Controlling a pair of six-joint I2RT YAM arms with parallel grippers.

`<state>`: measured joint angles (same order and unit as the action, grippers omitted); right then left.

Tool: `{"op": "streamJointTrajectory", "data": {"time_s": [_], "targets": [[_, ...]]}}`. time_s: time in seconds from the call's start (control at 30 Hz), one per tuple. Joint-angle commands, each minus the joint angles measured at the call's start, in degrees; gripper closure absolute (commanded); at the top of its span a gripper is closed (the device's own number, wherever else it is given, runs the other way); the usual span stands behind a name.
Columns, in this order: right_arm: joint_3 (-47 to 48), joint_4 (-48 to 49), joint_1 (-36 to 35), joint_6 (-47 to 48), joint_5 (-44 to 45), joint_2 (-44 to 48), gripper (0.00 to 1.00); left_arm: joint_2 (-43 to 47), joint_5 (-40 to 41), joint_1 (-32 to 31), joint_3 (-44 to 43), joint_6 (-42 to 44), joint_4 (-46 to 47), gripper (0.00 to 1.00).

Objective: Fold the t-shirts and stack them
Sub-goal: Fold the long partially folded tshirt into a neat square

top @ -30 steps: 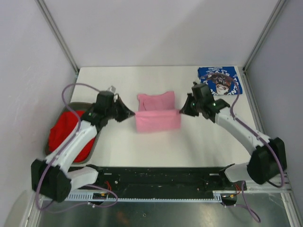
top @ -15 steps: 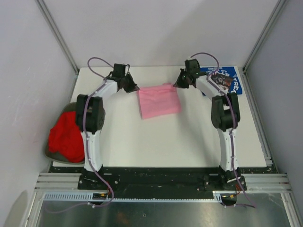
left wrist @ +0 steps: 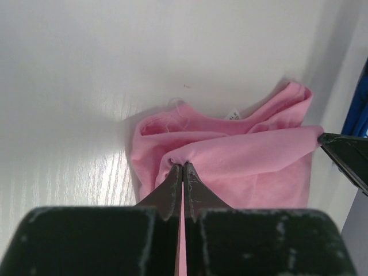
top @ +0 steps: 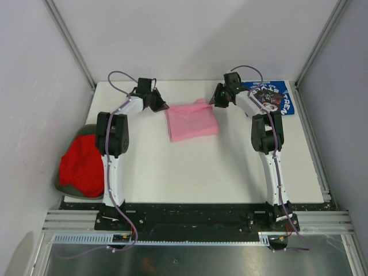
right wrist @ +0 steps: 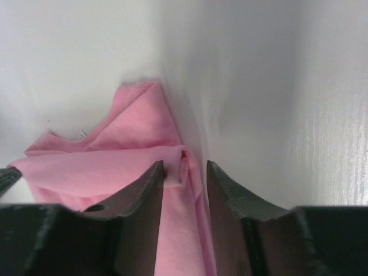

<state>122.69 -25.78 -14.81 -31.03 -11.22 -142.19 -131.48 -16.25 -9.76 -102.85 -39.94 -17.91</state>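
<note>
White table [top: 230,167]: left gripper [left wrist: 183,168] jaws pressed together, pinching pink t-shirt [left wrist: 247,161] edge; right gripper [right wrist: 184,165] jaws spread, cloth fold between them.

Plain light pink shirt [top: 192,121] at centre; royal blue shirt [top: 279,100] at 2 o'clock, white lettering, dark cartoon print; plain red shirt [top: 80,164] at 8 o'clock in grey bin [top: 58,185]; white desk [top: 201,172].
</note>
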Motion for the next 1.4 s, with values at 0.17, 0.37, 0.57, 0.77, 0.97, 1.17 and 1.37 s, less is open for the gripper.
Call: {"op": "streamJointTrajectory", "data": {"time_s": [0.17,0.37,0.57,0.77,0.97,1.17,1.37], "targets": [[-4.8,1.1,-2.3,3.0,6.0,9.6,0.37,4.2,1.6,2.6,2.4,1.7,2.2,1.0],[-11.4,4.4,-5.2,5.3,8.8,15.5,0.39,6.1,1.8,3.0,3.5,2.0,3.0,1.0],[-9.3,1.6,-9.1,9.5,8.4,11.8,0.44,5.0,1.7,3.4,3.2,1.2,3.0,1.0],[-10.2,-1.7,-11.3,10.5,8.0,8.1,0.46,2.6,-1.5,3.2,3.3,0.1,3.0,1.0],[-23.3,0.3,-12.1,7.2,9.4,13.7,0.47,3.9,-2.3,2.3,7.3,0.4,3.0,1.0],[-40.6,3.8,-13.2,3.5,10.4,24.4,0.48,8.9,-2.7,-0.3,13.7,1.0,3.1,1.0],[-57.0,4.1,-18.3,-1.1,14.5,37.1,0.49,19.9,-0.9,-3.7,26.6,0.0,3.1,1.0]]}}
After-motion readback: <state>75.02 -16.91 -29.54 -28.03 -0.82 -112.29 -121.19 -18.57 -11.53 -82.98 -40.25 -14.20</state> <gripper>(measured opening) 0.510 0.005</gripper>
